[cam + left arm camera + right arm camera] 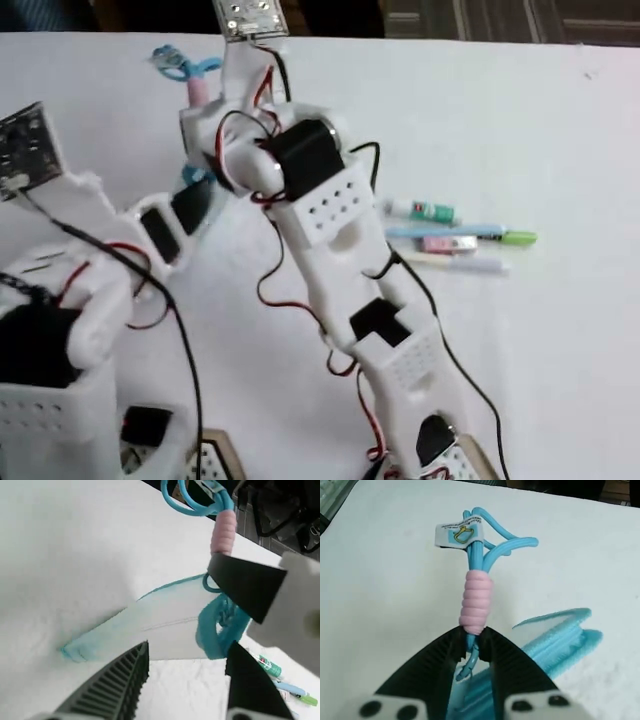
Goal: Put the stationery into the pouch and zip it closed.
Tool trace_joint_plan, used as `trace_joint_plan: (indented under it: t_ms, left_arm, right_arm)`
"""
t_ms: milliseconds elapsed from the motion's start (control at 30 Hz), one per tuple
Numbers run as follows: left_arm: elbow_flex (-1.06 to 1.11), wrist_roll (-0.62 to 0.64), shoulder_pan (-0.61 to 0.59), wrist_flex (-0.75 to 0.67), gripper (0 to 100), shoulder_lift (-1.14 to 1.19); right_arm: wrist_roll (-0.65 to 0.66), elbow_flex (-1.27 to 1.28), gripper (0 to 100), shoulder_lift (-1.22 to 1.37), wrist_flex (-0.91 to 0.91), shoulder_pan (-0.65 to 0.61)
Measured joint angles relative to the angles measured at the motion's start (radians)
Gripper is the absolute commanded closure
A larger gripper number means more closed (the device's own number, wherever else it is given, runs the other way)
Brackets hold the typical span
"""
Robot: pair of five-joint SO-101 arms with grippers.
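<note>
First, at the near edge of the white tabletop, both arms rise from their bases and stretch away across it. The left pincer is released, its two dark fingers spread wide, and it hangs just above the pouch without touching it. The pouch is a pale, see-through one with blue trim and lies flat on the tabletop under the two arms' ends; whether its zip is open cannot be made out. Off to the right, well apart from the pouch, the stationery lies in a tight row on the tabletop: a small white and green tube, a blue pen with a green cap, a short pink piece and a pale pen. Just past the pouch's end, the right pincer is clenched on the blue pull cord that runs out from the pouch, gripping it right beneath the cord's pink coiled sleeve. Farther on, beyond the sleeve, the cord opens into blue loops that carry a small paper tag, close to the tabletop's far edge.
</note>
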Motion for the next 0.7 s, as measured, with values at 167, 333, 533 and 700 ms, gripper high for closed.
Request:
trace_joint_plan:
  t_ms: [167, 333, 533, 700]
  left_arm:
    - [-0.049, 0.0, -0.152, 0.051, 74, -0.005]
    - [-0.069, 0.0, -0.172, 0.058, 74, 0.005]
    - [-0.198, 0.0, -0.169, 0.135, 74, 0.002]
    - [-0.222, 0.0, -0.066, 0.144, 74, -0.003]
  right_arm:
    - [-0.003, 0.002, 98.1, 0.0, 0.0, -0.002]
    - [-0.002, 0.002, 98.1, 0.0, 0.0, 0.003]
    - [-0.002, 0.002, 98.1, 0.0, 0.0, -0.002]
    - [-0.002, 0.002, 98.1, 0.0, 0.0, 0.0]
